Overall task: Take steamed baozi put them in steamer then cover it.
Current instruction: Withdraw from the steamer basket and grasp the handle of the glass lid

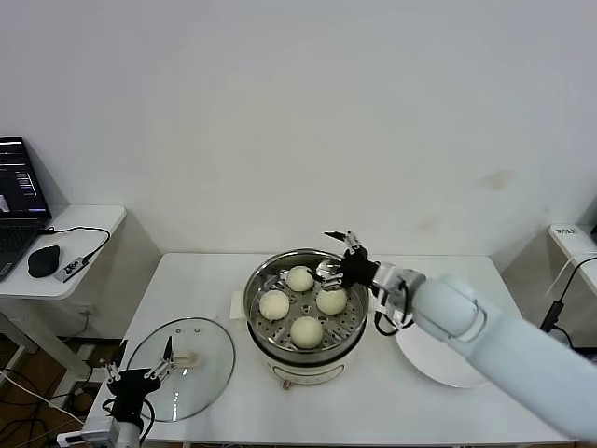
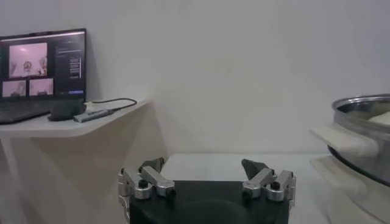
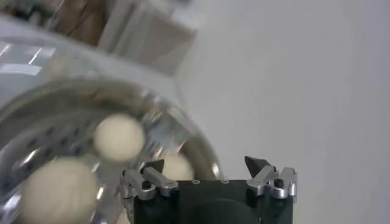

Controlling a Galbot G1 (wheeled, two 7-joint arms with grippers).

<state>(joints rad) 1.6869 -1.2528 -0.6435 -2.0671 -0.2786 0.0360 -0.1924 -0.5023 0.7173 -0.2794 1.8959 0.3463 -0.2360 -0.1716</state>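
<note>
Sitting mid-desk (image 1: 205, 289), the steamer (image 1: 307, 350) holds 4 baozi (image 1: 306, 330); cover (image 1: 180, 370) lies near-left. Right gripper (image 1: 337, 250) over the far rim and left gripper (image 1: 140, 364) both have fingers spread, empty. White wall (image 1: 298, 112) behind.

No text, label or number can be read anywhere; the laptop screen (image 2: 42, 61) shows only camera images and illegible lines.
</note>
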